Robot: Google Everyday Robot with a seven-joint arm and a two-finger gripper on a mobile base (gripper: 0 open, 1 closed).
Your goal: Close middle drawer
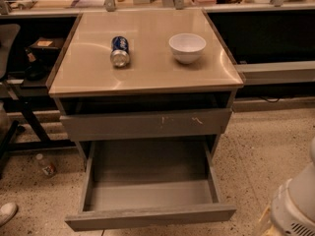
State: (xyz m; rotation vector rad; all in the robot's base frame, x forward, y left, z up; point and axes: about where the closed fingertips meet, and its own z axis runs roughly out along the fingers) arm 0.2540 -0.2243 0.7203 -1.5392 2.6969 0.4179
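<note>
Gripper itself out of frame, state can't be told; only a pale robot arm part [295,205] shows at the lower right corner. Grey cabinet [152,75] centre. Middle drawer [150,216] pulled fully out, interior bare. Scratched drawer front [123,124] above it. White bowl [187,47] and a lying soda can [119,51] sit apart on top.

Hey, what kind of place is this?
Probably a lab or workshop: a cabinet with its middle drawer open, cluttered benches behind, speckled floor. The end effector is at lower right, apart from the drawer.
</note>
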